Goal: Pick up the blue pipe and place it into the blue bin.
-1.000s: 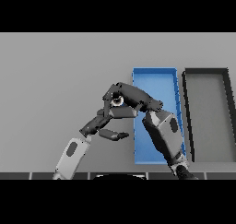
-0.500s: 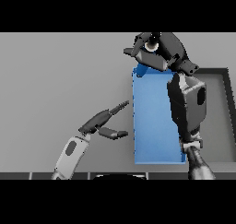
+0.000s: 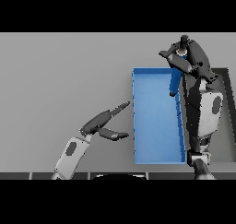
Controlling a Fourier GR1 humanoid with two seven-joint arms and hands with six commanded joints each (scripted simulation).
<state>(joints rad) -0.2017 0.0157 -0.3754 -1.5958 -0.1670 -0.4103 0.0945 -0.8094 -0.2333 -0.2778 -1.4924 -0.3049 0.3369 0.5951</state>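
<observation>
Blue pipe (image 3: 174, 81) hangs roughly upright from the right hand (image 3: 186, 57), whose fingers are curled round its upper end. Lower end dips over the far right part of the blue bin (image 3: 154, 161), near the right wall; whether it touches the floor of the bin cannot be told. A dark bin (image 3: 227, 80) sits just beside the blue one on the right, mostly hidden by the right forearm.

Left hand (image 3: 105, 124) idle over the grey table (image 3: 64, 80), just left of the blue bin, fingers straight and spread from the thumb, holding nothing.

Handling, judged: pipe looks rigid, short, smooth-walled and probably light. A smooth round surface can slip or swivel in a grip taken at one end, so it dangles like a pendulum. A hold nearer mid-length would steady it better. No sign of fragility; a short drop should do no harm.

Stage, judged: carry nearly complete, pipe already above the target. Remaining: lower a little, loosen the fingers. Risk: the pipe tipping against the right wall and coming to lean on the rim.
</observation>
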